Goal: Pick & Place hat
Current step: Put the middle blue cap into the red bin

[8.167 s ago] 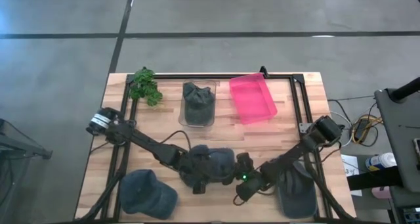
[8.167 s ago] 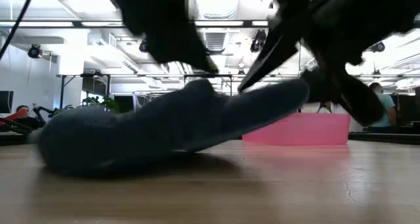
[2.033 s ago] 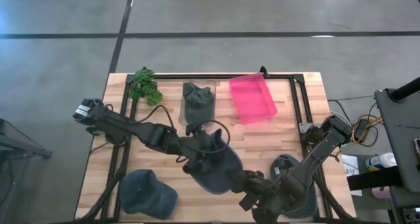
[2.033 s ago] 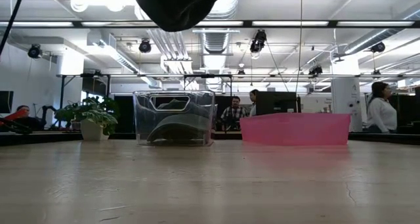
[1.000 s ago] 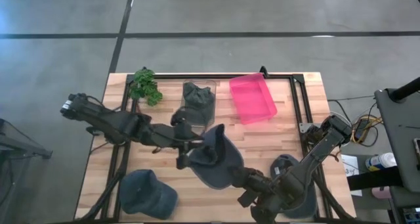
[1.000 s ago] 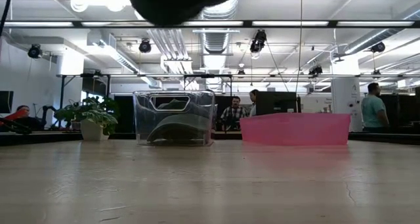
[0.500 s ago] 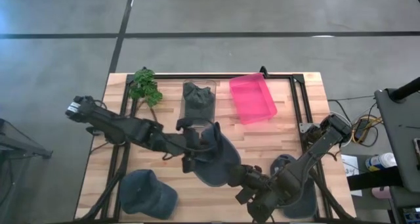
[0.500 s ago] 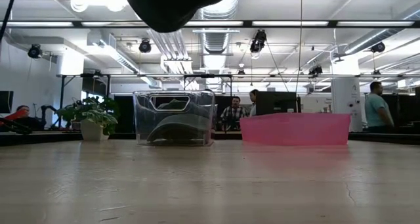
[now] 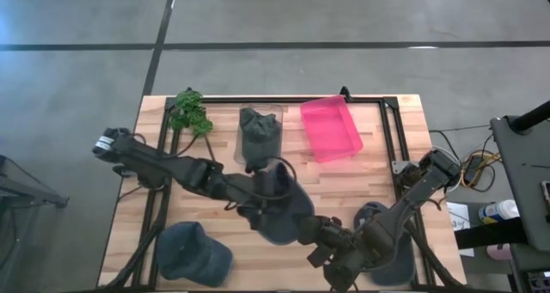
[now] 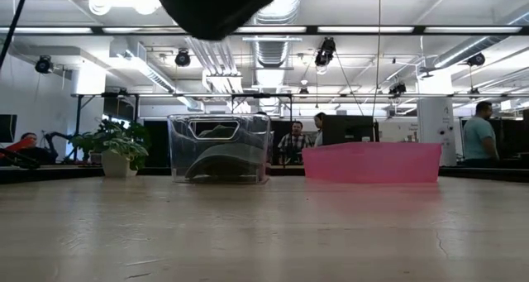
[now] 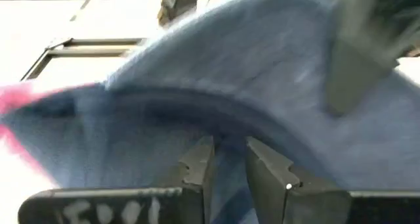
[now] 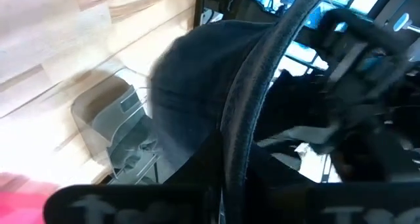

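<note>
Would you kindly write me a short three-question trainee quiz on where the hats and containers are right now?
1. True or false: the clear bin at the table's back edge already holds a dark hat.
2. Which colour is the empty tray beside that bin: A) green, B) pink, C) yellow?
3. Fill in: the lifted hat is gripped by the ____ hand.

Key: 1 true; 2 B; 3 right.

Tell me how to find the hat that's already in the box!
Look at the far edge of the wooden table. Between the green plant and the pink tray stands a clear box. The dark hat inside is the only boxed one.
</note>
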You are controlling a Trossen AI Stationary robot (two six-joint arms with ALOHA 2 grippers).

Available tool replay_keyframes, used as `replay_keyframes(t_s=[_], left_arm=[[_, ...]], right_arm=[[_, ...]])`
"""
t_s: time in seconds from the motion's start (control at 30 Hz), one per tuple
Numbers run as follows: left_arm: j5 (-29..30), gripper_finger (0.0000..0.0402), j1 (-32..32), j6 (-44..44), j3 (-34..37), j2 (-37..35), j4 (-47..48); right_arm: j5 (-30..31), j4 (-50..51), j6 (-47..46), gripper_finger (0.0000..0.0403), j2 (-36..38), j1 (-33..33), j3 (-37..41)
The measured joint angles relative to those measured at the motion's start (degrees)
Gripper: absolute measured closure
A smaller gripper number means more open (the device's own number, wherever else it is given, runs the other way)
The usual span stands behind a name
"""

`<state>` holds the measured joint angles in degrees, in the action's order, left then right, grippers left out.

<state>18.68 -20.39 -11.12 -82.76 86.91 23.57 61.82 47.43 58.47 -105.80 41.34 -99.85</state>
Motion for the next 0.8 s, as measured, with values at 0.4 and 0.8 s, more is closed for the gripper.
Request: replay_keyframes(t_s=[0.4, 0.8], left_arm=[[0.37, 0.0323, -1.88, -1.6, -1.18, -5.48, 1.79], [12.9, 0.0323, -8.92, 5.26, -5.0, -10.01, 17.32]], right_arm=[[1.39, 0.23, -1.58, 0.039, 0.2, -0.62, 0.0], [4.87, 1.03, -5.53, 0.039, 0.49, -0.85, 0.0]])
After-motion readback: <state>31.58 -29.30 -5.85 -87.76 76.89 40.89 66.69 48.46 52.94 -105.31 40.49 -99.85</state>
